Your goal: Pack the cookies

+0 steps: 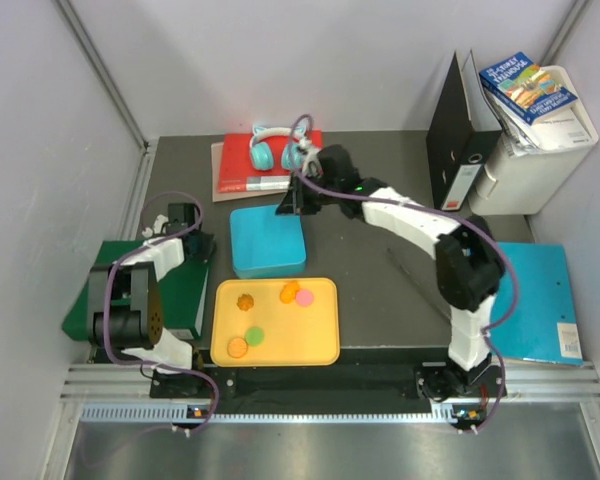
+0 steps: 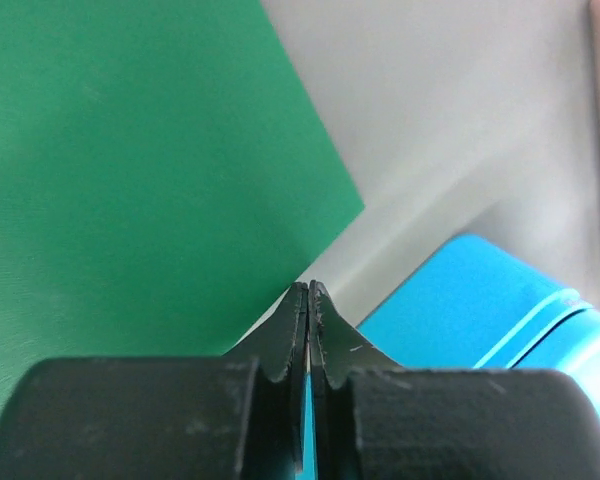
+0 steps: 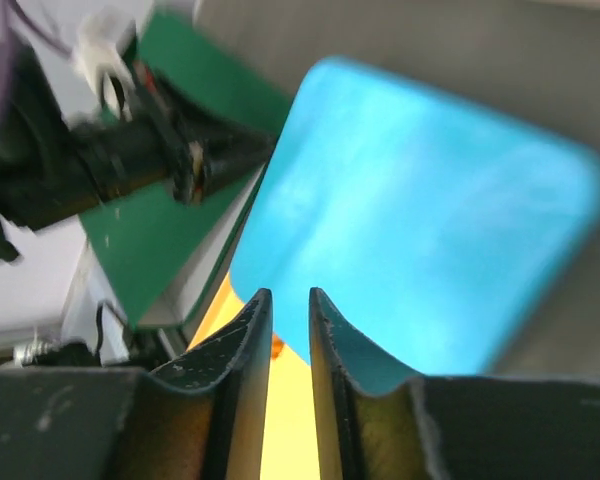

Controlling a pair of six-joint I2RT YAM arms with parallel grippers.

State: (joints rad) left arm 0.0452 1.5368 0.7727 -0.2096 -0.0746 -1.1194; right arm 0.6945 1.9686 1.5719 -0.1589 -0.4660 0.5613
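Left claw (image 2: pixel 308 290) first: clenched, its 2 black fingers pressed tip to tip with nothing between them. It hangs low by the worktop's left edge, over the line where a flat green plastic folder (image 2: pixel 130 150) meets bare worktop (image 2: pixel 460 120). A bright blue round-cornered box (image 2: pixel 460 300) lies just beside it, toward the middle.

Over to the right claw (image 3: pixel 288 295): released, only a narrow gap between its 2 dark fingers, and that gap is empty. From above it is stretched far across the worktop and poised over the blue box's far edge. Its own camera is blurred, with the box lid filling about a quarter of that view.

Now the cookies, and neither claw touches them. All 5 in sight lie on a yellow rectangular plastic tray (image 1: pixel 325 340) at the worktop's near edge, left of centre, just in front of the blue box. A scalloped orange cookie (image 1: pixel 245 300) sits toward the tray's far left. A plain orange cookie (image 1: pixel 289 292) touches a pink cookie (image 1: pixel 304 297) near the tray's far edge. A green cookie (image 1: pixel 254 335) and a second plain orange cookie (image 1: pixel 238 347) lie close together at the near left.

Further out, teal-and-white headphones (image 1: pixel 280 150) rest on a red book (image 1: pixel 238 160) by the far edge. A black binder (image 1: pixel 455 140) stands upright near the far right corner. A blue folder (image 1: pixel 540 300) lies flat along the right edge.
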